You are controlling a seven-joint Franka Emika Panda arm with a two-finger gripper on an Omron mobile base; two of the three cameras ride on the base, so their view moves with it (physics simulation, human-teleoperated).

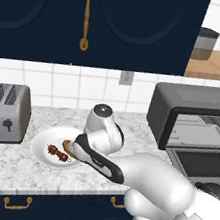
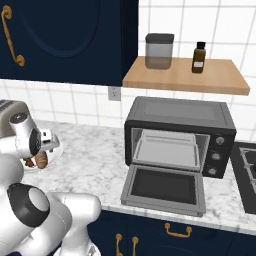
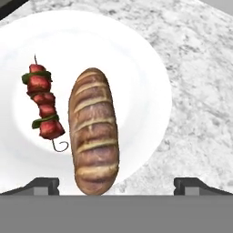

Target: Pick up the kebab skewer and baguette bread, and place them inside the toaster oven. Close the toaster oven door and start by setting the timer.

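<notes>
On a white plate (image 3: 136, 59) lie the kebab skewer (image 3: 42, 107), red meat chunks with green bits, and to its right the golden-brown baguette bread (image 3: 93, 132). My gripper (image 3: 116, 185) hangs just above the plate, open, its two fingertips (image 3: 43, 185) spread wide on either side of the bread's near end, nothing gripped between them. From the left base view the plate (image 1: 43, 144) carries the skewer (image 1: 58, 153), with my arm over the bread. The toaster oven (image 2: 180, 135) stands to the right, its door (image 2: 164, 189) dropped open flat.
A silver slot toaster (image 1: 6, 112) stands left of the plate. Above the oven a wooden shelf (image 2: 185, 76) holds a grey canister (image 2: 159, 50) and a brown bottle (image 2: 198, 57). Dark blue cabinets hang overhead. A stovetop edge (image 2: 247, 175) lies at far right.
</notes>
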